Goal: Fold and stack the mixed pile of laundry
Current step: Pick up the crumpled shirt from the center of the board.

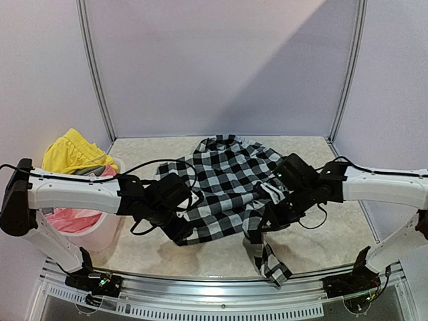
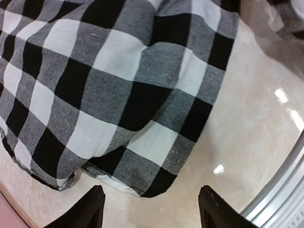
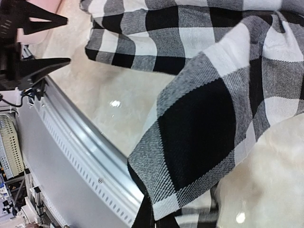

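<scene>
Left wrist: checked shirt (image 2: pixel 118 85) lies just beyond spread left pincer (image 2: pixel 151 195).

Matt woven checked shirt (image 2: pixel 118 95) on glossy table (image 2: pixel 256 142).

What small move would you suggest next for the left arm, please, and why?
Probably lower the left fingers and close them on the edge of the checked shirt: they hover open short of it, while the right fingers are shut on another part.
</scene>
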### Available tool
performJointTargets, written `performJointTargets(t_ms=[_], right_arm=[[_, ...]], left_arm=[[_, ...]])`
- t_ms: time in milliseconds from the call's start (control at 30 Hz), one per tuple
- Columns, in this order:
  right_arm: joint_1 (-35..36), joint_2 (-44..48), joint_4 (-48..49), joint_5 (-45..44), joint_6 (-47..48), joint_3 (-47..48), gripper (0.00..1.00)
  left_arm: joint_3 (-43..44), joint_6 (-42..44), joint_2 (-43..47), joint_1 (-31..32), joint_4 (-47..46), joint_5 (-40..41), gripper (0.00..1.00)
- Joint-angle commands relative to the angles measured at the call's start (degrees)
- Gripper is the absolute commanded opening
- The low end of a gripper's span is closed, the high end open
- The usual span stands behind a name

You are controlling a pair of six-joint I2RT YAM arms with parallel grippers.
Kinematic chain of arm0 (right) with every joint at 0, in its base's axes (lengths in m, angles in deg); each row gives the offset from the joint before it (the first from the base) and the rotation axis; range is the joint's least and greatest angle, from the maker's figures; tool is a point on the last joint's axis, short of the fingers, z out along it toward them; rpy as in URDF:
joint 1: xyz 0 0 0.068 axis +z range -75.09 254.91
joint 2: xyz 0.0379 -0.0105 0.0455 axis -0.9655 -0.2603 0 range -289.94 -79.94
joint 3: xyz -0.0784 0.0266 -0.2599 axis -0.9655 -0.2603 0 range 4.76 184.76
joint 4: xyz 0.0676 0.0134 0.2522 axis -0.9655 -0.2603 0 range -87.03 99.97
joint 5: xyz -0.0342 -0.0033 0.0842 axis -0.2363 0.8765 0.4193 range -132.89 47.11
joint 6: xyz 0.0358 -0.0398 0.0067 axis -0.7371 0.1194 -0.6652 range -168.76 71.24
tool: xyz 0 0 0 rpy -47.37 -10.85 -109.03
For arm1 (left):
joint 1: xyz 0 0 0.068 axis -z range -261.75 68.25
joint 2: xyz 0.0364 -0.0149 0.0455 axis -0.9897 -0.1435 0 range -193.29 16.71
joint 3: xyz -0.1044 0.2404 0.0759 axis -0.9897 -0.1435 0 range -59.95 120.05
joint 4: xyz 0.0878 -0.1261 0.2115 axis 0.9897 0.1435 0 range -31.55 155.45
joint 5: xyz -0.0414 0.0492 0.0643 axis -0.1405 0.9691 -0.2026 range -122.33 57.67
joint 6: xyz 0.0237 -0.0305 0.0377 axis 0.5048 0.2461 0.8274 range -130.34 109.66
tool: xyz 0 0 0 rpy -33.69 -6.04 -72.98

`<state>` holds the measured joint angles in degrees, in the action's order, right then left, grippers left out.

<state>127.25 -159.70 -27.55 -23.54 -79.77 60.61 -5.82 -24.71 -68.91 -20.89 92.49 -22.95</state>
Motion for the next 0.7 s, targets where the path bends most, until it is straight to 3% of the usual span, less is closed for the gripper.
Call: performJointTargets(t_ms=[0,233,500,567,667], right_arm=[[-0.13,7.83,-12.07,-2.00,-2.78,-1.93,0.00],[-0.24,18.59,-21.02,-7.58,-6.71,-3.06,0.00],[-0.40,24.94,-28.81,-7.14,-13.99,-5.46,0.00],[-0.44,27.12,-30.65,-6.79,-15.11,-5.43,0.00],[-0.49,29.58,-32.94,-4.85,-15.62,-4.71,0.00]], left_arm=[[2.07,8.64,-2.55,2.51,3.17,-3.07,0.68],[7.09,10.68,-12.12,3.39,7.91,-1.92,0.67],[8.00,9.08,-18.07,3.39,10.35,2.71,0.64],[8.17,8.93,-19.24,3.39,10.43,4.12,0.60],[8.42,9.04,-20.45,3.39,10.27,6.44,0.45]])
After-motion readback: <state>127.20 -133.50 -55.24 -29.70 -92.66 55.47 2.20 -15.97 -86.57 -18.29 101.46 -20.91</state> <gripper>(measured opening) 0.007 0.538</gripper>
